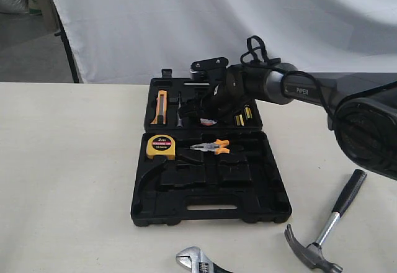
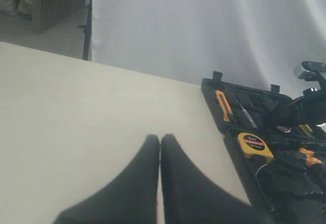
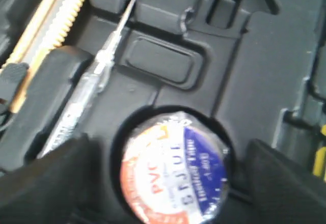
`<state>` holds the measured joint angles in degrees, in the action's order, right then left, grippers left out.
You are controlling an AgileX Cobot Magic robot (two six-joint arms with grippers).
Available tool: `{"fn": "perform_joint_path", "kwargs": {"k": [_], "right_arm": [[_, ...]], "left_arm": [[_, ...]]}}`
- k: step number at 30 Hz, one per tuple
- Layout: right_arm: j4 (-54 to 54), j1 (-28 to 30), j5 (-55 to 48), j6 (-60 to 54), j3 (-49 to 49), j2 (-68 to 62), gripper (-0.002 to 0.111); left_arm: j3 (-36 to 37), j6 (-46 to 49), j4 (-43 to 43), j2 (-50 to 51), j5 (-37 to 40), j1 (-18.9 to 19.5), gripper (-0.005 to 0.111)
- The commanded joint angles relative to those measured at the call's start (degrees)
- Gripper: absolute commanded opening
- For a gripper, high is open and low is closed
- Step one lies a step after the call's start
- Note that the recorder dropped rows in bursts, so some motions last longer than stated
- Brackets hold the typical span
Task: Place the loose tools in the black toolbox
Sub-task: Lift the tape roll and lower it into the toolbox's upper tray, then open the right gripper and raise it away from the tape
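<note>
The black toolbox [image 1: 211, 214] lies open in the middle of the table. My right gripper [image 1: 208, 110] reaches into its far half. In the right wrist view the small dark tape roll [image 3: 175, 165] with its blue-white-orange label sits in a round recess of the toolbox [image 3: 265, 56], and my right gripper [image 3: 168, 180] is open with a finger on each side, gaps showing. The hammer [image 1: 329, 229] lies on the table at the front right, the wrench [image 1: 197, 262] at the front edge. My left gripper [image 2: 160, 138] is shut and empty above bare table, left of the toolbox [image 2: 210, 99].
A yellow tape measure [image 1: 160, 146] and orange-handled pliers [image 1: 211, 146] sit in the near half. An orange knife [image 1: 160, 107] and a thin screwdriver [image 3: 97, 76] sit in the far half. A white sheet hangs behind the table.
</note>
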<state>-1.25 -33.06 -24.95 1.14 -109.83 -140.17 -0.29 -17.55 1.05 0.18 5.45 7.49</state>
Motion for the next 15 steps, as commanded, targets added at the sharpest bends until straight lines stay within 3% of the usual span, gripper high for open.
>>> {"fn": "perform_joint_path", "kwargs": {"k": [1, 9, 11, 15], "right_arm": [[-0.68, 0.27, -0.1, 1.19, -0.11, 0.58, 0.086], [-2.84, 2.75, -0.55, 1.62, -0.11, 7.82, 0.082], [-4.68, 2.75, -0.8, 0.8, -0.11, 8.1, 0.07], [-5.23, 2.35, -0.38, 0.51, -0.11, 6.75, 0.026]], "left_arm": [[-0.15, -0.27, 0.25, -0.18, -0.41, 1.45, 0.001], [-0.15, -0.27, 0.25, -0.18, -0.41, 1.45, 0.001], [-0.15, -0.27, 0.25, -0.18, -0.41, 1.45, 0.001], [-0.15, -0.27, 0.25, -0.18, -0.41, 1.45, 0.001]]}}
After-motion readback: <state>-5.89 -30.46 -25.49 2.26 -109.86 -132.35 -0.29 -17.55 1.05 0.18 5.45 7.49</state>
